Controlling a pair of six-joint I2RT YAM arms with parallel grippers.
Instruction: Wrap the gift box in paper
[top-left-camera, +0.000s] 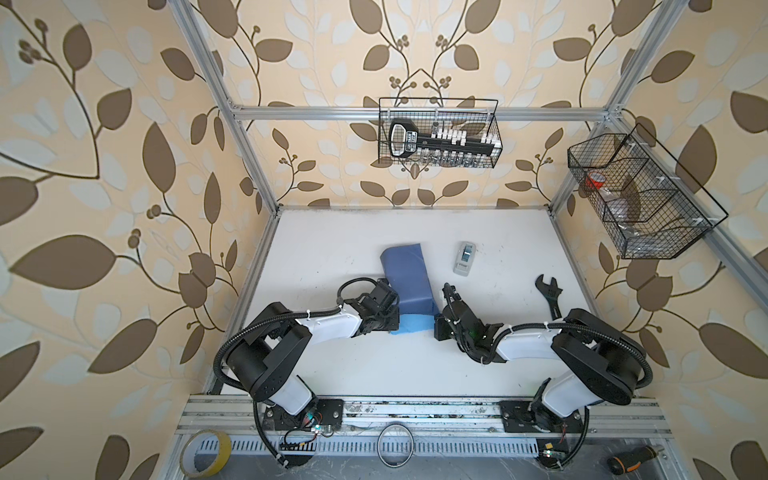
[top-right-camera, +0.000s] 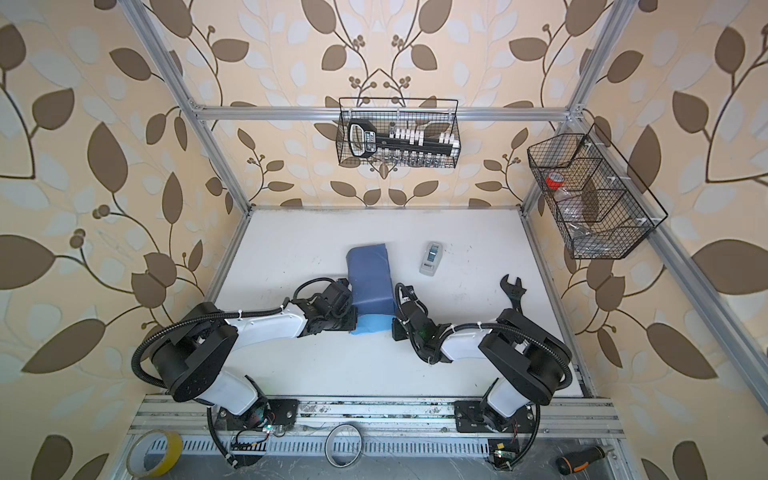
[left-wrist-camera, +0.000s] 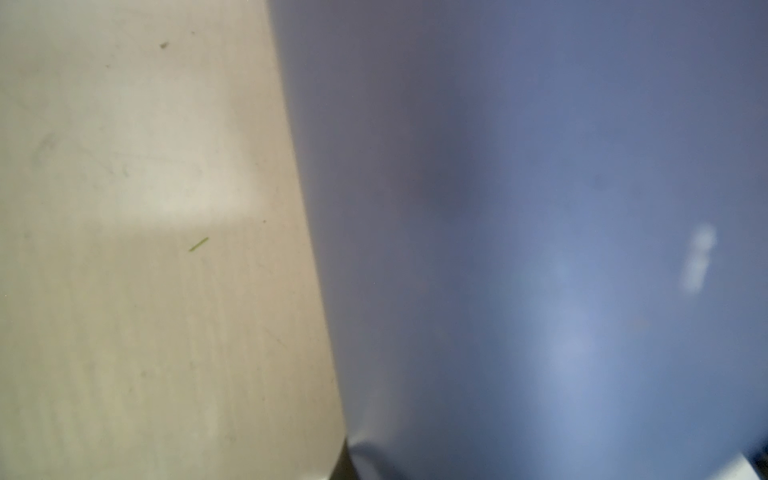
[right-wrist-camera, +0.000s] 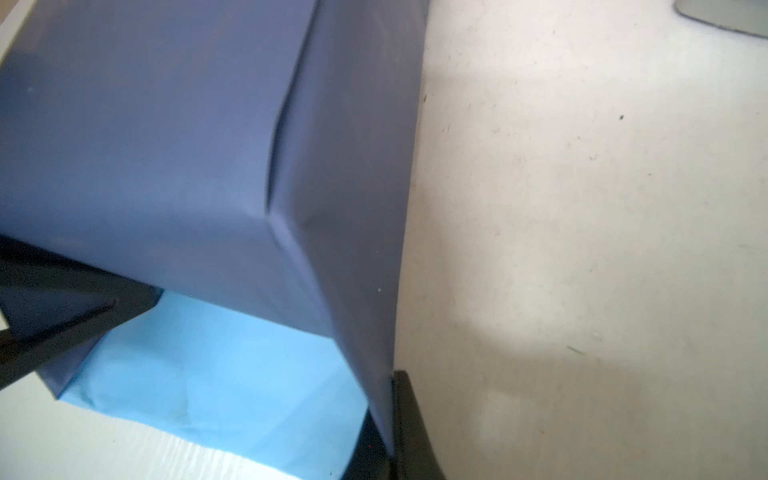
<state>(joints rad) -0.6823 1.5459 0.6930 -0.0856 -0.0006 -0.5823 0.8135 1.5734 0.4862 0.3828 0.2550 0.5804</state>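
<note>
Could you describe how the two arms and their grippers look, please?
The left arm and the right arm look alike: smooth white shell links between black joint housings. A black corrugated hose runs along each, fixed with white zip ties. The left gripper and the right gripper are black and angular. No markings are readable.

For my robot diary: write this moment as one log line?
left gripper: shut on paper | right gripper: shut on paper | dark side up
</note>
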